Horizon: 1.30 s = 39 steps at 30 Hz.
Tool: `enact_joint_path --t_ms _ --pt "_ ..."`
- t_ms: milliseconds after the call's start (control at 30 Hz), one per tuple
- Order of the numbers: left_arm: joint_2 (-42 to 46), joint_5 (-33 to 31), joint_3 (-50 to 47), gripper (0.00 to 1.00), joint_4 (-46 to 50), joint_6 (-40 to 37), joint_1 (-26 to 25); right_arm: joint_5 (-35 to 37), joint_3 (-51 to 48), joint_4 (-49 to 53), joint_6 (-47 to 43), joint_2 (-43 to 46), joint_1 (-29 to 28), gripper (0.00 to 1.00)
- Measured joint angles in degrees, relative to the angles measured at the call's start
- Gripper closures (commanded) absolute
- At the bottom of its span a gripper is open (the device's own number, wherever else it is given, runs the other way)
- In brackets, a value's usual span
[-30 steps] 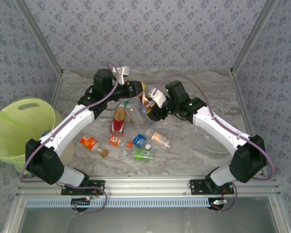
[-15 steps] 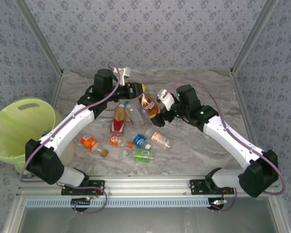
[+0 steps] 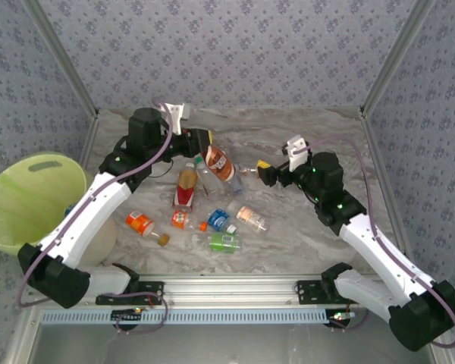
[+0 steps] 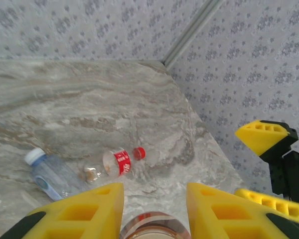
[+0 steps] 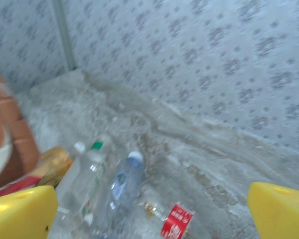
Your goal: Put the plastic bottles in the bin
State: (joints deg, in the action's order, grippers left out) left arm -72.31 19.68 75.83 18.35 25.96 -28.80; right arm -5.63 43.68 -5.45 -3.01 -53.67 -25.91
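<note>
Plainly, most of the job lies ahead. The left end effector (image 4: 153, 209) is pinching one brown-labelled bottle (image 3: 220, 165) by its end, holding it in the air over the far middle of the worktop (image 3: 326, 136). That is well apart from the bin (image 3: 15, 220), which stands off the worktop's left edge. The right end effector (image 3: 267, 173) hangs near that bottle, jaws spread wide and holding nothing.

Eight or so plastic bottles (image 3: 218, 220) lie scattered across the middle of the worktop, with orange, blue, green and red labels among them. I cannot make out any in the bin, though its inside is mostly hidden from here. I'd judge that one bottle is lifted and ready to carry over, and the rest are left to do.

As for writing, a red-labelled bottle (image 4: 117, 163) with a red cap carries white lettering that is too small to read. It lies beside a clear white-capped bottle (image 4: 52, 177). No brand can be made out on any label.
</note>
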Motion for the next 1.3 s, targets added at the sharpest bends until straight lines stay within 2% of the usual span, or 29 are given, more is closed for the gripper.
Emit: enact_joint_path --t_ms 133,300,533,667,967,1133,1300 --pt "2.84 -2.99 1.4 1.0 2.56 -1.9 0.52 2.49 -2.4 -4.68 7.19 2.27 2.01 0.0" --pt "5.2 -6.97 3.72 1.0 6.43 -4.13 0.96 2.45 0.76 -2.51 13.75 1.16 4.31 0.0" --pt "7.52 -12.13 13.18 1.0 14.8 -7.08 1.16 3.15 2.27 -2.23 19.39 0.5 4.31 0.0" --pt "11.69 -17.42 16.39 1.0 17.46 -9.68 1.16 3.32 2.27 -2.38 21.0 -0.85 4.31 0.0" --pt "15.13 -35.87 26.08 1.0 24.76 -17.55 1.16 1.75 3.89 -1.44 21.64 -5.95 3.52 0.0" --pt "14.36 -53.11 31.3 1.0 29.83 -20.46 1.16 2.03 6.54 0.76 21.64 -7.3 2.71 0.0" --pt "16.04 -69.07 30.71 1.0 31.8 -24.76 1.16 3.3 6.8 1.66 21.64 -8.24 2.6 0.0"
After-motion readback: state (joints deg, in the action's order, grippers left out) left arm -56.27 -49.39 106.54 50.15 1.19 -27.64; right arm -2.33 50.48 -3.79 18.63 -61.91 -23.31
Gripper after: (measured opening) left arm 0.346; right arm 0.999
